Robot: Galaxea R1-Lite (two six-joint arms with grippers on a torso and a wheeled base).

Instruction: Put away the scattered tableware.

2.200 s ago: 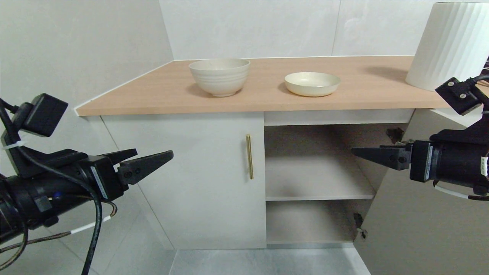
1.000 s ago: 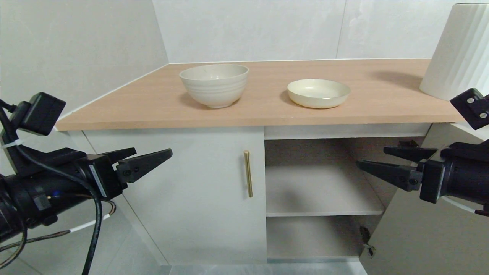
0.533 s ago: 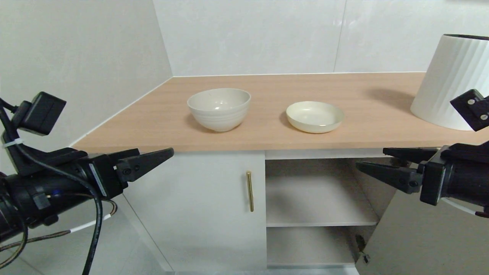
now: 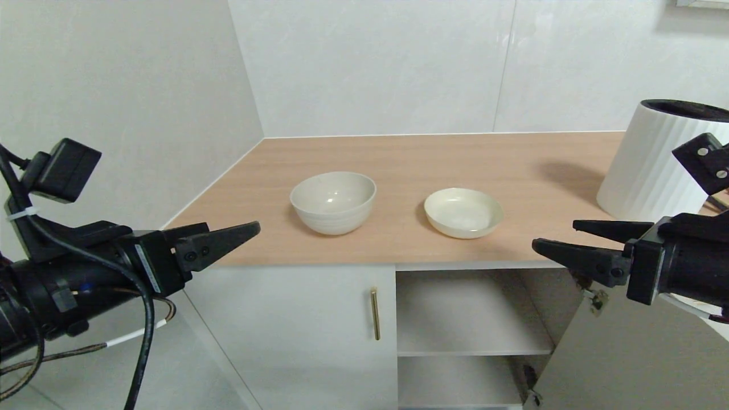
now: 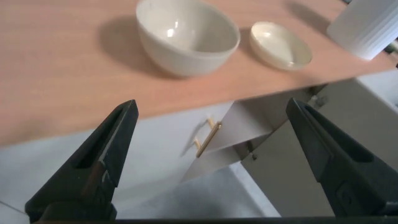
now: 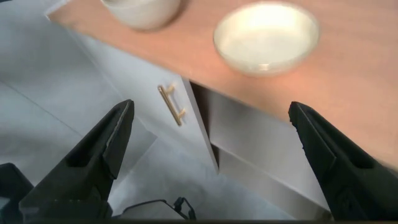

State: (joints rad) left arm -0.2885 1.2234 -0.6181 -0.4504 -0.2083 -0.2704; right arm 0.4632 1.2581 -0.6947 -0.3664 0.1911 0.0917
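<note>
Bowl (image 4: 333,202) and shallow dish (image 4: 463,212) are sitting side by side, apart, on your desk (image 4: 398,154). You're holding the left gripper (image 4: 230,228) and right gripper (image 4: 553,233) before its front edge, fingers spread wide, empty.

The left gripper (image 4: 232,228) is matte black, its long wedge-shaped fingers (image 4: 222,239) tapering to points, with small screws near their roots; a white label strip (image 4: 143,269) crosses its collar; a boxy black camera (image 4: 65,169) sits on a bracket behind it, bound with a white cable tie (image 4: 21,214); a thick black cable (image 4: 143,341) and thinner brown and white wires hang beneath; the right gripper (image 4: 553,233) matches, its camera block (image 4: 703,161) showing two silver screws.
</note>
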